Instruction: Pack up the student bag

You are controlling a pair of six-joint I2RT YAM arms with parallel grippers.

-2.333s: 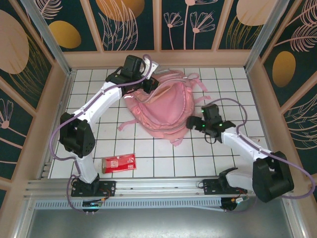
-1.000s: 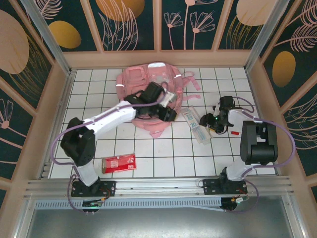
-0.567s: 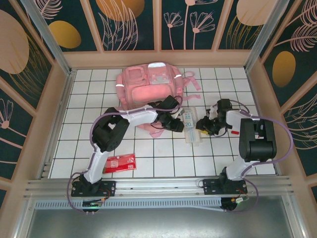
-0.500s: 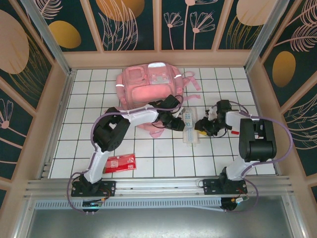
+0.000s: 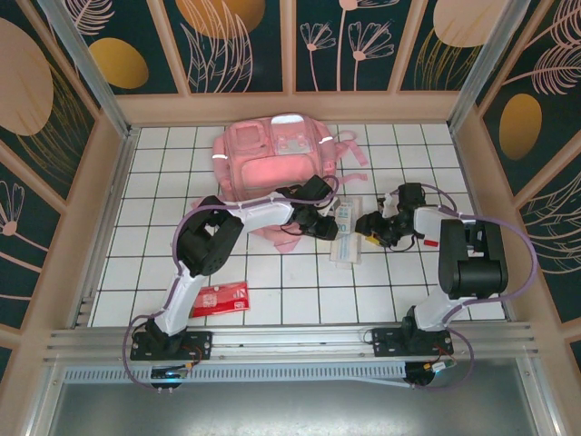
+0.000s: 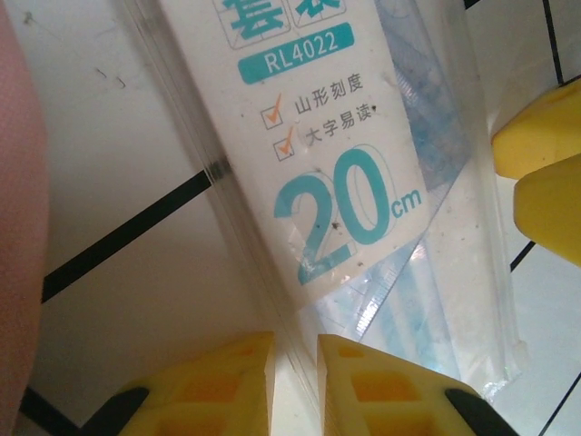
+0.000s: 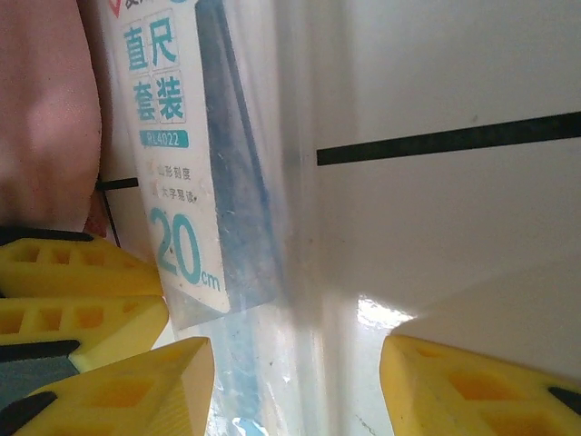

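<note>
Backpack [image 5: 272, 159] lies front-up at the far middle of the tiled table [image 5: 154, 195]. Left arm is folded back on itself, its gripper [image 6: 295, 381] slightly open at the clear edge of the ruler pack [image 5: 347, 234] just beside the bag. Right gripper [image 7: 295, 381] faces it, jaws half open over the pack's other side. A second ago the pack slanted towards the right arm; now it lies straighter.
</note>
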